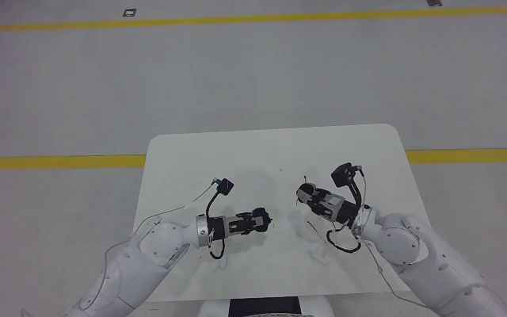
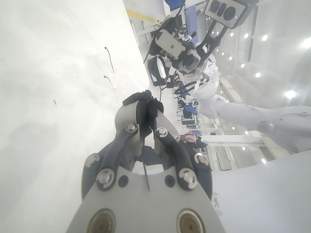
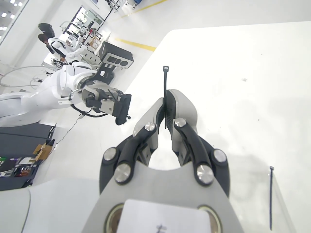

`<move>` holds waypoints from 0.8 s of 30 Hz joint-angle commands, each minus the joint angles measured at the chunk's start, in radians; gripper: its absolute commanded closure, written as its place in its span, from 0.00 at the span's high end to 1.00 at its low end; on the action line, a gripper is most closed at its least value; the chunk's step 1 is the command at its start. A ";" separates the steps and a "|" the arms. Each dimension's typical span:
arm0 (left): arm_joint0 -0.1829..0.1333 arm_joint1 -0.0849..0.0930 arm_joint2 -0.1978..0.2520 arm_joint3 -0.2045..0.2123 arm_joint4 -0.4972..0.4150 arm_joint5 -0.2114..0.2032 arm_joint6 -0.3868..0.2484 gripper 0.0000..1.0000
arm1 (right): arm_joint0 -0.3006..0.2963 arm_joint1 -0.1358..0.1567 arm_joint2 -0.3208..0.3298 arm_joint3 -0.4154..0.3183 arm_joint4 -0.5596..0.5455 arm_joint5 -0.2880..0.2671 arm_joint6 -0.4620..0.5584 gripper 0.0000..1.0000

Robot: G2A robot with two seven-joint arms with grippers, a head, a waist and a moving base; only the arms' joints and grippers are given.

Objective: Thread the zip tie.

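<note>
My right gripper [image 3: 166, 95] is shut on a black zip tie [image 3: 165, 83], whose square head pokes out past the fingertips. My left gripper [image 2: 145, 103] is shut on a second black zip tie [image 2: 146, 178]; its strap runs back between the fingers and a small black end shows at the tips. In the top view both grippers hover above the white table [image 1: 261, 158], the left gripper [image 1: 267, 218] facing the right gripper [image 1: 301, 192] with a small gap between them. From each wrist I see the other arm's gripper farther off [image 2: 172, 47], [image 3: 120, 110].
Spare black zip ties lie on the table near the right arm [image 3: 271, 195], [image 2: 110, 60], [image 2: 109, 79], one on a clear plastic sheet [image 1: 321, 253]. The table's far half is bare. Yellow floor lines [image 1: 253, 17] run beyond it.
</note>
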 commanded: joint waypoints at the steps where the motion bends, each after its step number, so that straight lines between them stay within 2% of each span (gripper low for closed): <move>1: 0.000 0.000 0.000 0.000 0.000 0.000 0.000 0.00 | 0.010 0.010 -0.020 0.005 0.003 0.000 -0.036 0.00; 10: 0.000 0.000 0.000 0.000 0.000 0.000 0.000 0.00 | 0.068 0.072 -0.143 0.012 -0.048 0.000 -0.203 0.00; 17: 0.000 0.000 0.000 0.000 0.000 0.000 0.000 0.00 | 0.137 0.137 -0.281 0.011 -0.069 0.000 -0.344 0.00; 24: 0.000 0.000 0.000 0.000 0.000 0.000 0.000 0.00 | 0.230 0.200 -0.431 0.018 -0.078 0.000 -0.469 0.00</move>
